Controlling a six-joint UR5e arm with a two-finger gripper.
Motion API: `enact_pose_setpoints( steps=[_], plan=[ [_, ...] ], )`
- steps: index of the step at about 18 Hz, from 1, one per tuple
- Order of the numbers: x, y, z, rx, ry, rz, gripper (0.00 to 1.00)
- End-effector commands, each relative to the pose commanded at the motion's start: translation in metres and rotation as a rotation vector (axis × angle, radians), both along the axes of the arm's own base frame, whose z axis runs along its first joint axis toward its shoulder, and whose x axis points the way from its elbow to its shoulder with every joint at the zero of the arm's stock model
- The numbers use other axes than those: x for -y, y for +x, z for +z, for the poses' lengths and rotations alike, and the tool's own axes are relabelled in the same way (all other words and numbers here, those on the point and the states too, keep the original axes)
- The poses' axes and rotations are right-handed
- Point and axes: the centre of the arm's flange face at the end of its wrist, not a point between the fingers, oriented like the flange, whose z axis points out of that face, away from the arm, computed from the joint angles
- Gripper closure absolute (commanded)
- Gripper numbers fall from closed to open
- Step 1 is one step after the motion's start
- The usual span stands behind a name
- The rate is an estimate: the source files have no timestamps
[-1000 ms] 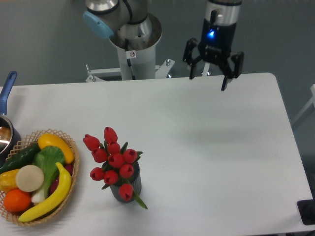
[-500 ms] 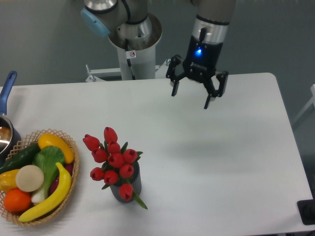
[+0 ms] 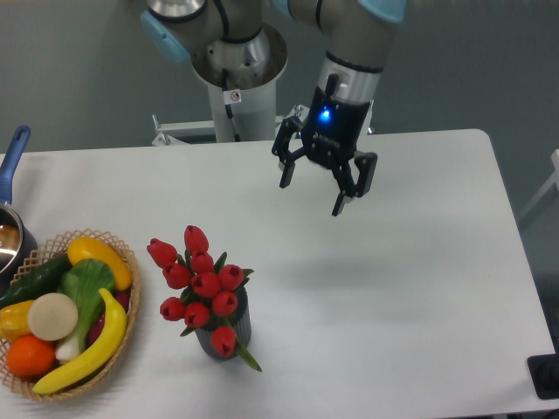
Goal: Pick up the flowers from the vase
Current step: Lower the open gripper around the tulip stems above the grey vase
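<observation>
Pincer (image 3: 313, 197) has travelled left and forward from the far right part of the worktop (image 3: 410, 297) over the last second, coming in over the white surface toward the near left; nothing else in the scene has shifted. It now hangs in the air above the middle-back of the worktop, fingers pointing down and spread wide, nothing between them, blue light lit on its body. The flowers (image 3: 200, 284), a bunch of red tulip buds with green leaves, sit upright in the vase (image 3: 229, 333), a short dark grey ribbed pot standing on the near left part of the worktop. Stems are hidden inside the vase and under the heads, so the grip point cannot be seen from here. A leaf droops over the vase's right side. Pincer is well apart from the bunch, up and to the right of it. To the left of the vase, just beside it but not touching, a wicker basket (image 3: 122, 323) holds fruit and vegetables; a blue-handled pot (image 3: 12, 175) shows at the left edge. Progress, as judged: approach is under way only. Nothing is gripped and the flowers are untouched in the vase. Left to do: come over the bunch, descend around the heads or stems, close, lift the bunch clear.
</observation>
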Motion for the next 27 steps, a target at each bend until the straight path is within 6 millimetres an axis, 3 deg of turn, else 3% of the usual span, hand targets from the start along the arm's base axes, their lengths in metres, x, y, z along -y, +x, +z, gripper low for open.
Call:
enact_pose_setpoints(
  steps=[6, 19, 27],
  plan=[
    [-0.024, -0.004, -0.019, 0.151, 0.183, -0.054, 0.0],
    [-0.079, -0.024, -0.058, 0.204, 0.243, -0.122, 0.0],
    [-0.097, -0.017, -0.066, 0.21, 0.23, -0.154, 0.0]
  ],
)
